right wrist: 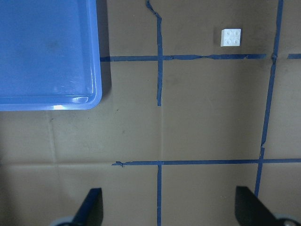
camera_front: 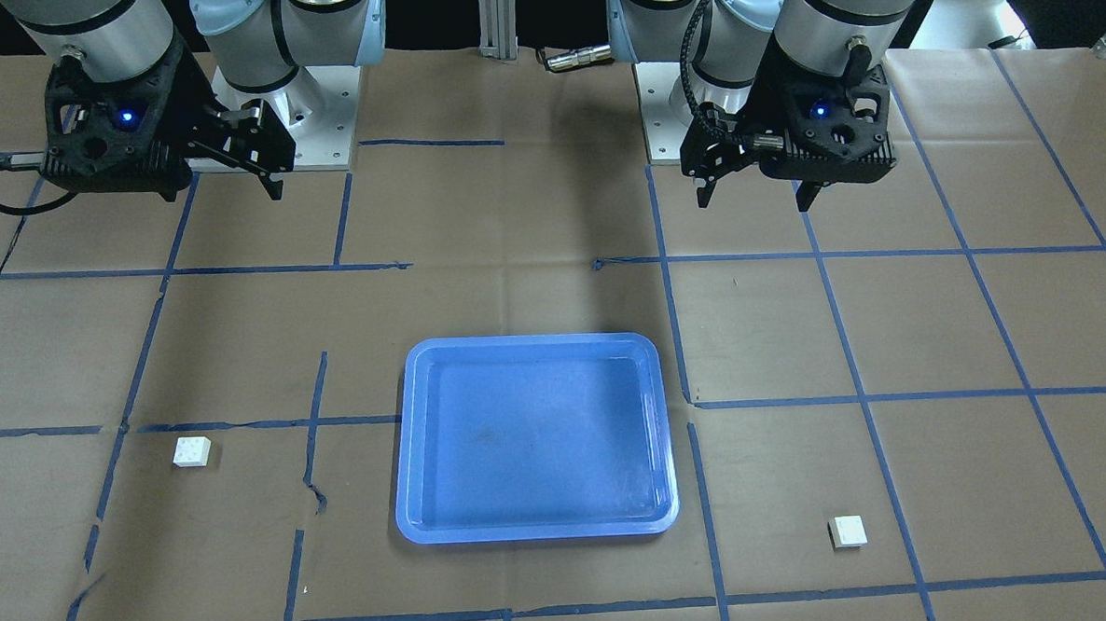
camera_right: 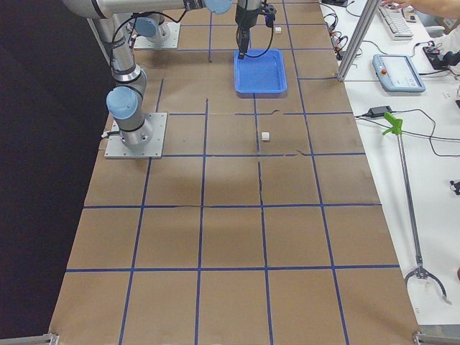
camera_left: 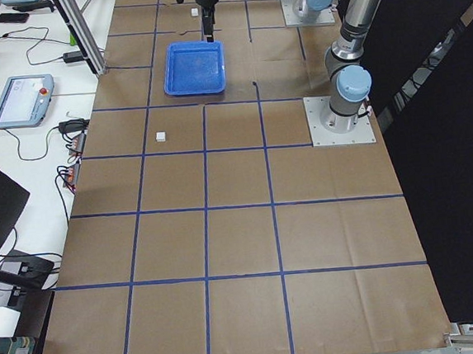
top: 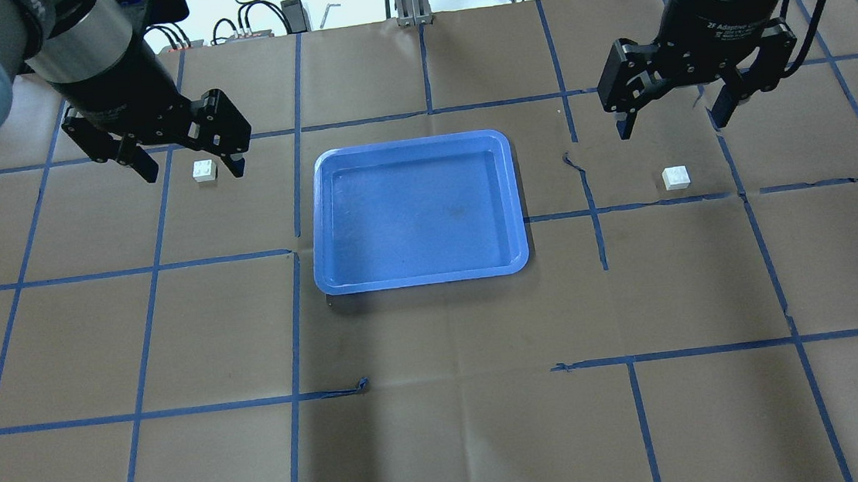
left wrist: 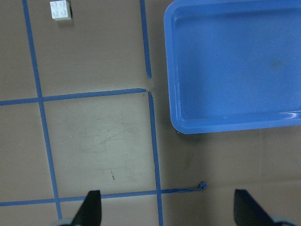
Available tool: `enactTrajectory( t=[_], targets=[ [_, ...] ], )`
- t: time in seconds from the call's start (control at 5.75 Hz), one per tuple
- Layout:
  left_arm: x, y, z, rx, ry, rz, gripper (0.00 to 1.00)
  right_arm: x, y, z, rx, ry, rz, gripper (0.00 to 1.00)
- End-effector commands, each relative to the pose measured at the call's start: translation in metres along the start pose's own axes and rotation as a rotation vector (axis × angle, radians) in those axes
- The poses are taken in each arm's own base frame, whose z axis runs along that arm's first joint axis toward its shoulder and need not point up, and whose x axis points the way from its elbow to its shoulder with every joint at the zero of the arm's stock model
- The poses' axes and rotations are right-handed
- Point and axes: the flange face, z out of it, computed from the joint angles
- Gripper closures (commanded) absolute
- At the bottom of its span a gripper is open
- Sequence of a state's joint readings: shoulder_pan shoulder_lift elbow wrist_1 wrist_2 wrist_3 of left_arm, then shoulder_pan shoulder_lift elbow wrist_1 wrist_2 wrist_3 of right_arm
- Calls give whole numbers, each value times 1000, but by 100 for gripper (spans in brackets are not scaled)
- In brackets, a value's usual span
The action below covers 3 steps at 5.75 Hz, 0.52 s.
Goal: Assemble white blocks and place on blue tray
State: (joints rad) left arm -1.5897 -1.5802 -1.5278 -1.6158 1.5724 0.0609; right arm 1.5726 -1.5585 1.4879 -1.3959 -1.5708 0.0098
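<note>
1. Nearest the robot, the left gripper [top: 191, 168] is hanging high over the bench [top: 445, 426], close in front of its base. Its fingers are spread wide with nothing between them. The wrist is pointing straight down, so its camera is taking in the ground ahead.
2. The right gripper [top: 671, 125] is mirroring that pose on the other side: raised, pointing downward, jaws parted and empty. I am reading both arms as holding a ready stance, with no block picked up yet.
3. Farther out, the blue tray [top: 419, 211] is sitting flat and empty in the middle, between the two arms. This is probably so that either arm is able to reach it for the final drop.
4. Level with the tray's middle, the right white block [top: 676, 177] is lying studs-up on the bench. It is well apart from the tray, on the right arm's side.
5. Farthest out, the left white block [top: 205, 170] is lying studs-up beside the tray's far end, on the left arm's side. From overhead it is appearing between the left gripper's fingers, but the front view is showing that gripper well back and above it, not touching.
6. One block per side is suggesting that each arm is meant to take its own, then press the two together with studs aligned.
</note>
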Motion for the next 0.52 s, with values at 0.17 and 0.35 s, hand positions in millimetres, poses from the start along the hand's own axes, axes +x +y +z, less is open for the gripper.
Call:
enactTrajectory(
  t=[0.17,0.35],
  targets=[
    [-3,1,1,-4,-3,-2,2,0,0,0,-1,3,-5,0],
    [-19,-1,7,-15,2,-26,2,0,0,0,-3,6,-7,0]
  ],
)
